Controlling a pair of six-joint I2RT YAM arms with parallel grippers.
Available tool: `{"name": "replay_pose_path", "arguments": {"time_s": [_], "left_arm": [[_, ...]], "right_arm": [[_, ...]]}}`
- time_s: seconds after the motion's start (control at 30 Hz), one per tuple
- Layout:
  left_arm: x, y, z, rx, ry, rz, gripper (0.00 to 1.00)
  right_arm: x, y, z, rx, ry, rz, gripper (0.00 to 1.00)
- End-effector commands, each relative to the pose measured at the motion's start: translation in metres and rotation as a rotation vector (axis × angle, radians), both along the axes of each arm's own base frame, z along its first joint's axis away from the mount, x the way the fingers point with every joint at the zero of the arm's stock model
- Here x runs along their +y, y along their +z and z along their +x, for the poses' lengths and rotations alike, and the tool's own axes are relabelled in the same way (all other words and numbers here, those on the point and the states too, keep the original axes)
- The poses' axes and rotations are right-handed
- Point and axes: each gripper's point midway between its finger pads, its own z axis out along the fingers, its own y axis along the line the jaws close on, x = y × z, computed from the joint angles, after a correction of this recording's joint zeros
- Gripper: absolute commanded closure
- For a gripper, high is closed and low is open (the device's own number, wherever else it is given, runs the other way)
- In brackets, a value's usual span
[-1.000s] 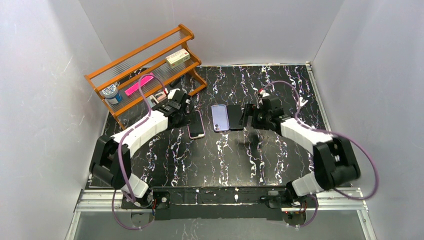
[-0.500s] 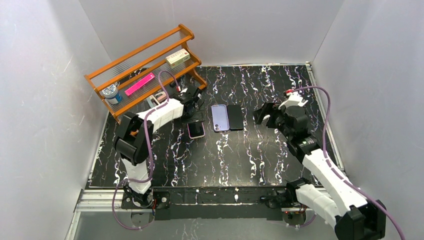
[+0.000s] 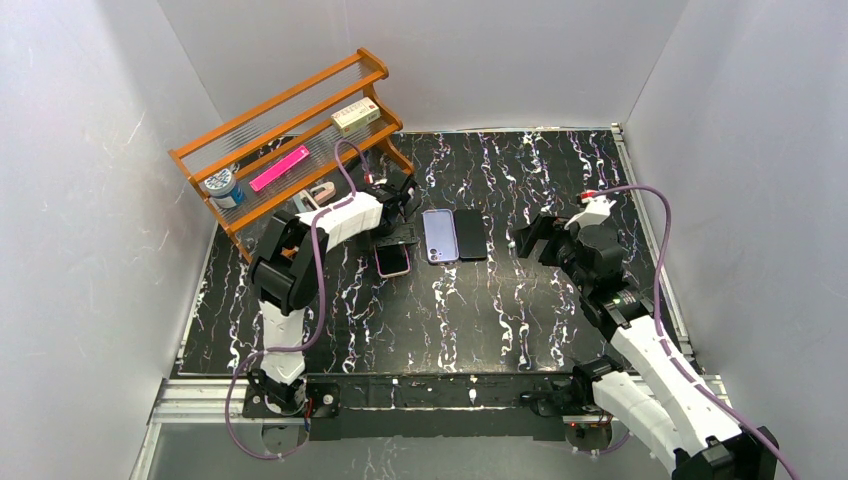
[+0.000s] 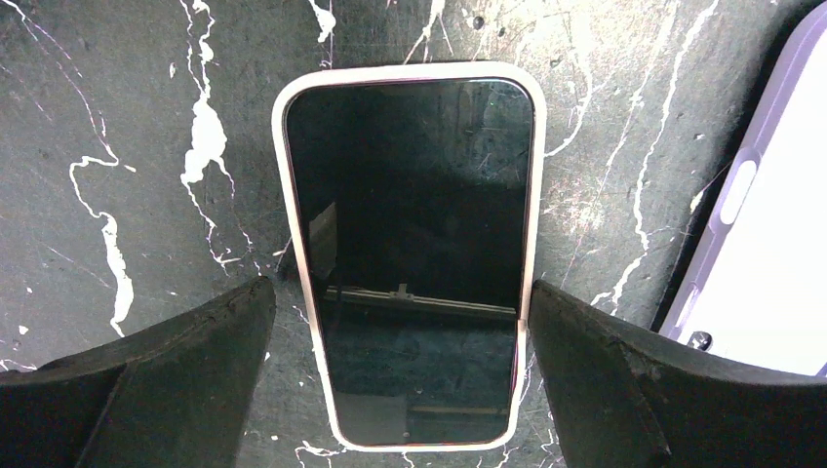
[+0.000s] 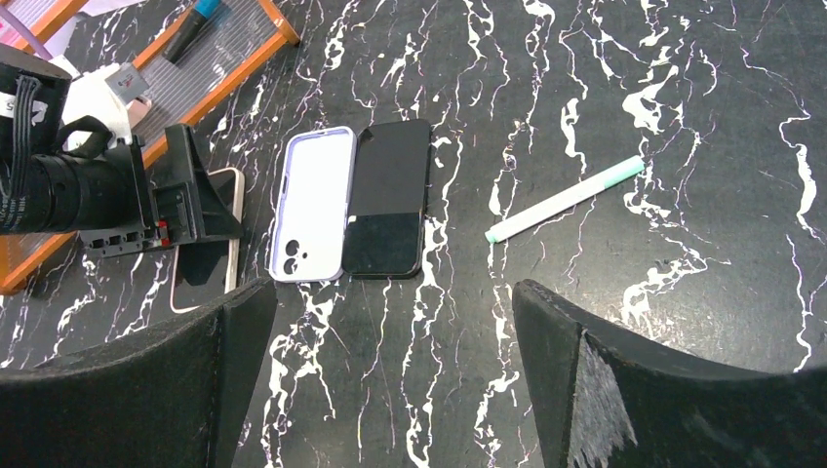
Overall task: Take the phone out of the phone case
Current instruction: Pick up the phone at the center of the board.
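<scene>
You will find the phone [image 4: 410,253] seated inside its pale case [image 4: 408,70], flanked by the wide-spread fingers of the left gripper [image 4: 400,292]. Lavender case [image 5: 312,205]: empty. Right gripper [image 5: 392,288] gapes, holding nothing. From above, the left gripper hides the phone's far end.

Bright even light; soft shadows; faint reflections on phone [image 4: 410,263] screen; frames sharp.
</scene>
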Motion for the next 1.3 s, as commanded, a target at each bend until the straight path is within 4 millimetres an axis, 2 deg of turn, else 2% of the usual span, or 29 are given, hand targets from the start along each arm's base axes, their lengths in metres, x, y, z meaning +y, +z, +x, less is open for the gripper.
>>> {"name": "replay_pose_path", "arguments": {"time_s": [0.0,0.13,0.27,0.5,0.7,0.83,1.0,1.27], "left_arm": [[0.008,0.000,-0.002,0.001,0.037,0.042,0.02],[0.008,-0.015,-0.009,0.033,0.045,0.038,0.04],[0.003,-0.029,-0.018,0.072,0.051,0.001,0.10],[0.002,-0.035,-0.031,0.101,0.059,-0.036,0.37],[-0.001,-0.021,-0.042,0.082,0.072,-0.101,0.69],[-0.009,-0.008,-0.051,0.069,0.084,-0.192,0.83],[-0.025,0.012,-0.060,0.034,0.113,-0.351,0.93],[-0.045,0.032,-0.074,0.008,0.179,-0.568,0.98]], "right_arm": [[-0.002,0.004,-0.001,-0.019,-0.006,0.008,0.01],[-0.001,-0.005,-0.001,0.042,-0.017,0.009,0.01],[-0.002,-0.016,0.002,0.108,-0.062,0.037,0.01],[0.020,-0.019,-0.006,0.100,0.099,0.030,0.01],[0.064,-0.033,-0.024,0.167,0.358,0.107,0.01],[0.087,-0.038,-0.030,0.177,0.441,0.138,0.01],[0.122,-0.053,-0.044,0.221,0.528,0.156,0.01],[0.180,-0.076,-0.064,0.290,0.650,0.205,0.02]]}}
